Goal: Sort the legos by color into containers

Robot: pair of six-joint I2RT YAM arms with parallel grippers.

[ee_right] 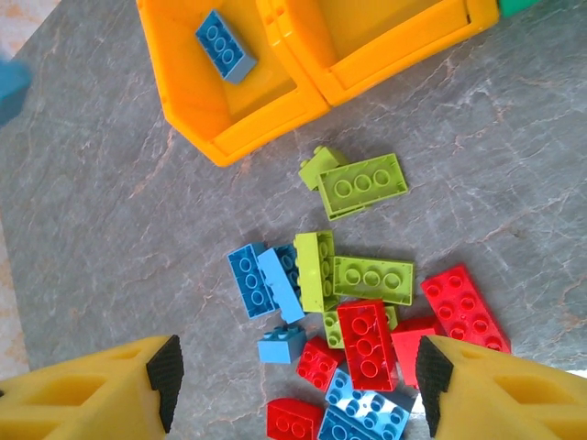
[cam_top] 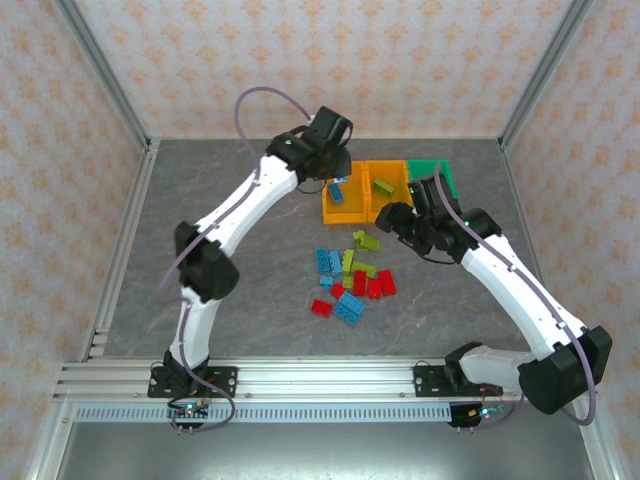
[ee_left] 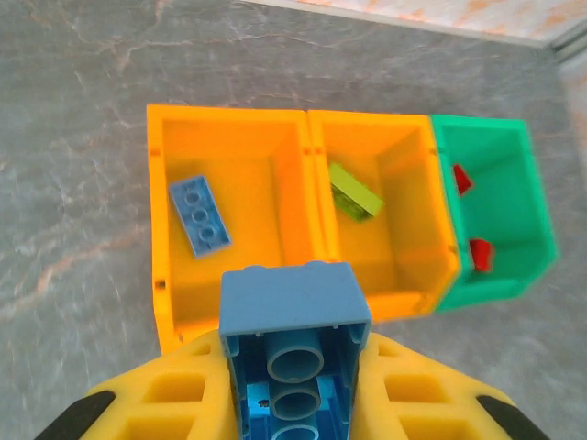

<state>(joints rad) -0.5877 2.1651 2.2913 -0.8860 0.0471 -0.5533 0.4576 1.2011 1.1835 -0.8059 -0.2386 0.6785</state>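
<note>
My left gripper (ee_left: pixel 293 403) is shut on a light blue lego (ee_left: pixel 293 307), held above the near rim of the left orange container (ee_left: pixel 158 211). Inside that container lies another blue lego (ee_left: pixel 199 214). The middle orange container (ee_left: pixel 316 197) holds a lime green lego (ee_left: pixel 355 191), and the green container (ee_left: pixel 532 202) holds two red legos (ee_left: pixel 479 252). My right gripper (ee_right: pixel 298 385) hangs open above the loose pile of blue, green and red legos (ee_right: pixel 367 302) on the table, with nothing between its fingers. From above, the pile (cam_top: pixel 352 278) lies in front of the containers (cam_top: pixel 384 166).
The three containers stand side by side at the back of the grey table (cam_top: pixel 230 300). Patterned walls and metal posts (cam_top: pixel 110 90) close in the work area. Two green legos (ee_right: pixel 358 183) lie apart from the pile, nearer the containers.
</note>
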